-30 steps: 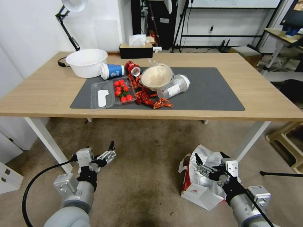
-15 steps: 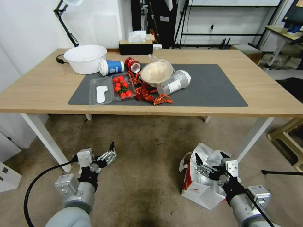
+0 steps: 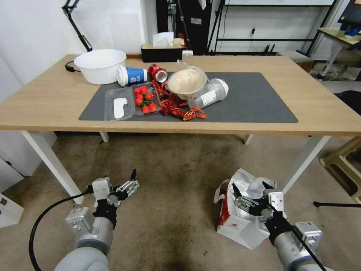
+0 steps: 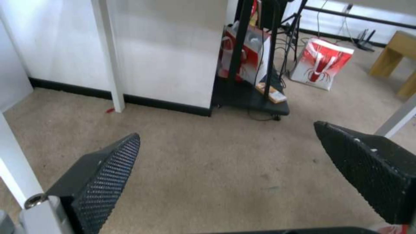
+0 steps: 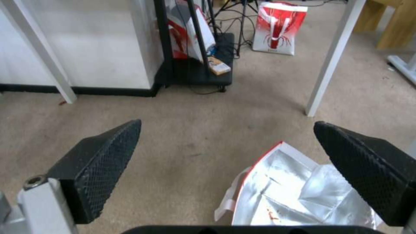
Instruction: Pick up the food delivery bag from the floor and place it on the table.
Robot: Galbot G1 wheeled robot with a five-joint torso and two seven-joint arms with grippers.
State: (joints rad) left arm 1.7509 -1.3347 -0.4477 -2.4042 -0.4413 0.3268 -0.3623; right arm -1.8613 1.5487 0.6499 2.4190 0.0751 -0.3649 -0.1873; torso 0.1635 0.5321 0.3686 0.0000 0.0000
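The table (image 3: 45, 109) spans the head view, a dark mat (image 3: 255, 101) on its top. Left of the mat sits a white bowl (image 3: 100, 66); on the mat, going rightward, lie a clear clamshell tray (image 3: 118, 108) with tomatoes (image 3: 144, 101), a tipped blue cup (image 3: 131, 75), a red can (image 3: 158, 72), a scatter of crayfish shells (image 3: 176, 109), a covered bowl (image 3: 187, 82) and a toppled clear cup (image 3: 208, 94); the mat's right third is bare. A black tissue box (image 3: 161, 52) stands at the table's far edge. In front of the table, near its left leg, the left gripper (image 3: 129, 183) hangs low over the floor (image 3: 173, 169) — its fingers (image 4: 108, 172) are spread wide with nothing between them, only carpet beyond. Beside the table's right front leg the bag (image 3: 240, 222) sits on the floor, mouth open, its foil lining showing, a red side panel facing left. The right gripper (image 3: 251, 195) hovers just above the bag's open mouth — its fingers (image 5: 102, 162) are wide apart and hold nothing, the foil interior lying below and between them in the right wrist view.
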